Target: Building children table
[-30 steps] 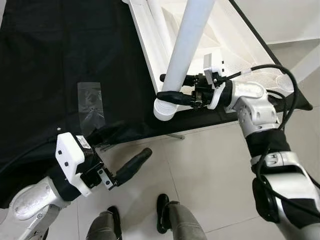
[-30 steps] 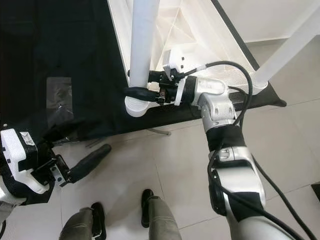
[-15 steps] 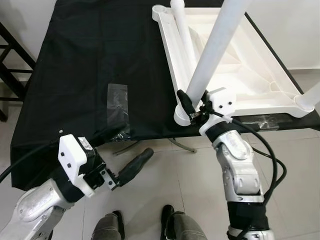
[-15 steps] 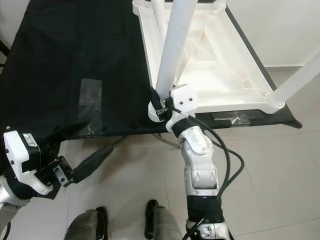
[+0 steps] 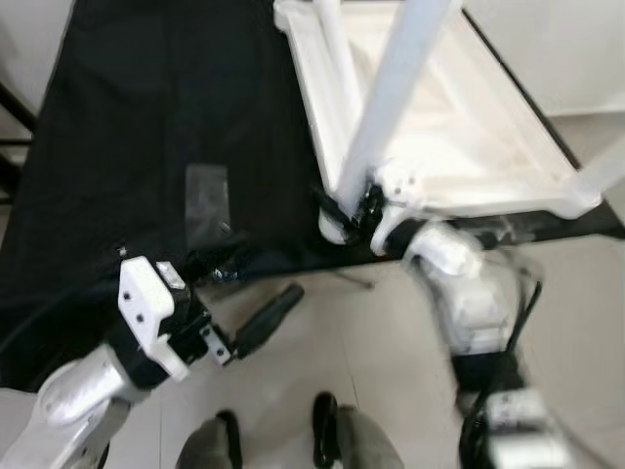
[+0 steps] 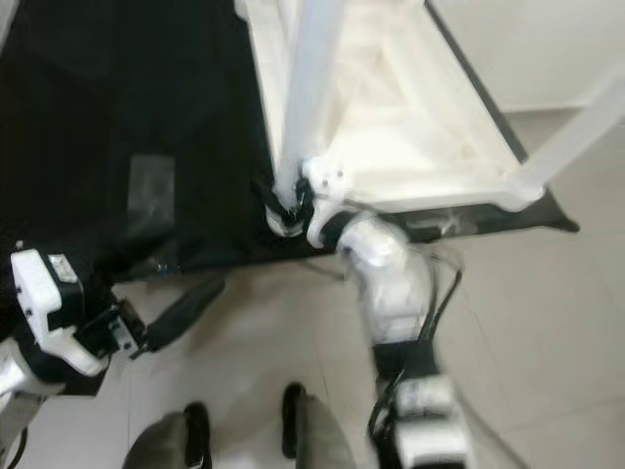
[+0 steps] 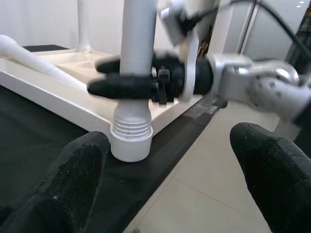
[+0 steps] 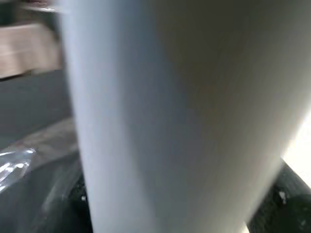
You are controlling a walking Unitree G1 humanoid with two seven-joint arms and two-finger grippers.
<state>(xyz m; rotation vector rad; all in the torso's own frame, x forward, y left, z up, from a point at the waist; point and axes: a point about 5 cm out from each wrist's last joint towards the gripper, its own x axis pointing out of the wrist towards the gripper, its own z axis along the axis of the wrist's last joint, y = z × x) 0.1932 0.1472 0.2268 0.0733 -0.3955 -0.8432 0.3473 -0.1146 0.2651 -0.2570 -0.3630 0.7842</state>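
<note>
An upturned white table top (image 5: 469, 147) lies on a black cloth (image 5: 146, 107). A white table leg (image 5: 391, 88) stands tilted at its near corner, with the ribbed threaded end (image 7: 130, 141) set in the corner socket. My right gripper (image 5: 344, 207) is shut on the leg just above that end; its black fingers (image 7: 121, 87) clasp both sides. The leg's white surface (image 8: 160, 116) sits right against the right wrist camera. My left gripper (image 5: 266, 309) hangs open over the floor, a little in front of the cloth's edge, with nothing between its fingers (image 7: 73, 184).
A clear plastic bag (image 5: 207, 191) lies on the cloth left of the table top. Another fitted leg (image 5: 607, 164) sticks out at the far right corner, and one lies along the top's left rim (image 5: 330, 59). My feet (image 5: 327, 430) stand on tiled floor. Both eye views are blurred.
The camera has shifted and blurred. My right arm has swung from the right side to below the leg, keeping its hold. The left gripper has hardly moved.
</note>
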